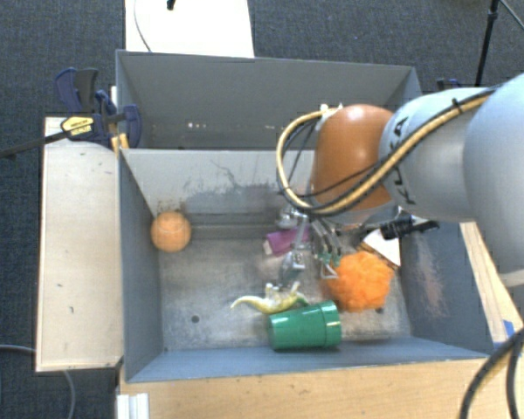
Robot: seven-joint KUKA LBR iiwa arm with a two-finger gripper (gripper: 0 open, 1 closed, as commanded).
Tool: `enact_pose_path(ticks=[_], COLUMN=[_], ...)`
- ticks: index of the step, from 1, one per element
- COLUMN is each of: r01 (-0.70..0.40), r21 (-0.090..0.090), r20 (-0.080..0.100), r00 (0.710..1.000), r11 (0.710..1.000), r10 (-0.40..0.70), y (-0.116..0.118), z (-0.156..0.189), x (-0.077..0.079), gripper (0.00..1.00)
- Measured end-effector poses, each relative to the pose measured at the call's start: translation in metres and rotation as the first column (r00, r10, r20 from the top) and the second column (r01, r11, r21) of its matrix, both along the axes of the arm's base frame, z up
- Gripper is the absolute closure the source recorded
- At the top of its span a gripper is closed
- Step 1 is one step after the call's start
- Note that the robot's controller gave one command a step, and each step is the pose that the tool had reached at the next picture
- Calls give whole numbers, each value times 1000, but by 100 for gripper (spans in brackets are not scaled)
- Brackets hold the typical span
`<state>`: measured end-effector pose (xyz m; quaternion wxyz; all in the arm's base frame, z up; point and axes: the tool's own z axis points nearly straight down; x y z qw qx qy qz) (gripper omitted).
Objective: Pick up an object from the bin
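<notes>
My gripper hangs low in the middle of the bin, its metal fingers pointing down just above a small yellow lizard-like toy. A purple-pink object lies right behind the fingers, partly hidden by them. To the right sits a fuzzy orange ball, touching or nearly touching the gripper's side. A green cylinder lies on its side by the front wall, just below the yellow toy. Whether anything sits between the fingers I cannot tell.
A smooth orange ball rests at the bin's left, near the back wall. A white-and-orange flat piece peeks out behind the fuzzy ball. The arm and its orange cover overhang the right back part of the bin.
</notes>
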<state>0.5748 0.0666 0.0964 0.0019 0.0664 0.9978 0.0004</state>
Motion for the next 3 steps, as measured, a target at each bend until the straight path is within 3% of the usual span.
enact_pose_path(ticks=[1, 3], r01=[85, 73], r21=[4, 0], r20=[13, 7], r00=[996, 997], r11=[996, 997], r10=[-85, -73], y=[2, 7], z=[-18, -16], x=[12, 12], gripper=[100, 100])
